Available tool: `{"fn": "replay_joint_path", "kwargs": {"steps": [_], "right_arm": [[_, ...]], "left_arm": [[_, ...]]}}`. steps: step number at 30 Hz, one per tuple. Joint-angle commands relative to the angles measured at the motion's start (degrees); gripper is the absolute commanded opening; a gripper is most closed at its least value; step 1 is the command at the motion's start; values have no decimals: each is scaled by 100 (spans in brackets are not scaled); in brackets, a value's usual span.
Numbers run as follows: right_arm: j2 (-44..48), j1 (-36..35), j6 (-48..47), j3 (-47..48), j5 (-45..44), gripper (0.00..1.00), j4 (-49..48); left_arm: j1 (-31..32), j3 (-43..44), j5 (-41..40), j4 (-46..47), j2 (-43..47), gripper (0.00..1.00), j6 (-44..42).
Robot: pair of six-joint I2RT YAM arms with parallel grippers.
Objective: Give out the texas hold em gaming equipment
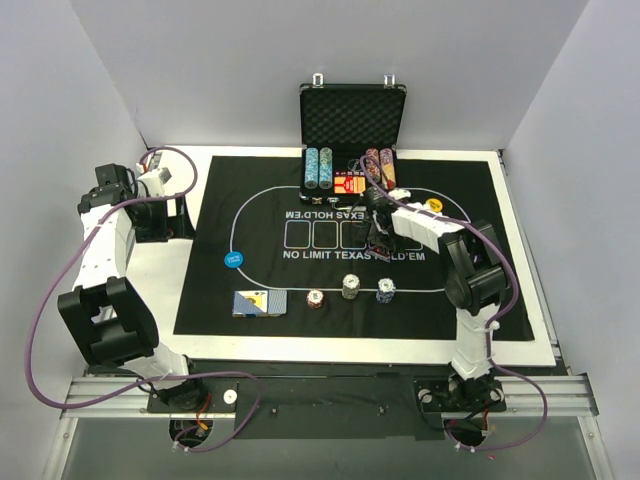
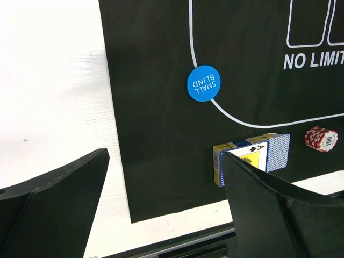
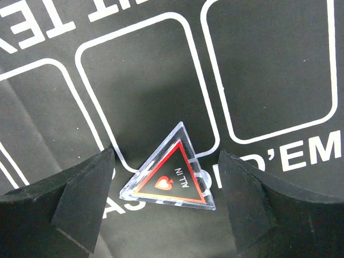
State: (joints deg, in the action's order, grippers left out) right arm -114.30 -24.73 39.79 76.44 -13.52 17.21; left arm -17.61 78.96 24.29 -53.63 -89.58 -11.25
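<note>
**Right pincer straddles ALL IN marker, no grip**

Right gripper point(image 3: 165, 161): jaws apart. A clear triangular ALL IN marker point(image 3: 169, 180) lies flat between the fingers point(image 3: 80, 204), with a gap on both sides and no contact. Nothing is held. The marker sits on the white lettering of the black mat point(image 1: 260, 215), just below the printed card outlines, mid-table.

Left gripper point(image 2: 165, 157): spread wide, nothing in it, parked on the left over the mat edge and the white table point(image 2: 54, 107).

Near row on the mat, left to right:
- card pack point(image 1: 259, 302), blue back showing
- red chip stack point(image 1: 316, 298)
- grey chip stack point(image 1: 350, 287)
- blue chip stack point(image 1: 386, 291)

All four are apart from each other.

The blue SMALL BLIND button point(image 2: 203, 83) lies on the left curve of the printed oval. The yellow button point(image 1: 434, 206) is at the far right, near the case.

The case point(image 1: 352, 115) stands open at the far edge with the lid up. More chips are racked inside: blue-white stacks point(image 1: 318, 168) on the left, reddish stacks point(image 1: 378, 165) on the right.
</note>
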Motion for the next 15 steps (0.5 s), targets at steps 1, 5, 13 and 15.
{"fn": "replay_joint_path", "kwargs": {"steps": [1, 5, 13, 15], "right_arm": [[48, 161, 187, -393, -239, 72, 45], [294, 241, 231, -656, -292, 71, 28], [1111, 425, 407, -1622, -371, 65, -60], [1287, 443, 442, -1833, -432, 64, -60]], "left_arm": [[3, 208, 67, -95, 239, 97, -115], [-6, 234, 49, -130, 283, 97, -132], [-6, 278, 23, -157, 301, 97, -203], [-6, 269, 23, -157, 318, 97, -220]]}}
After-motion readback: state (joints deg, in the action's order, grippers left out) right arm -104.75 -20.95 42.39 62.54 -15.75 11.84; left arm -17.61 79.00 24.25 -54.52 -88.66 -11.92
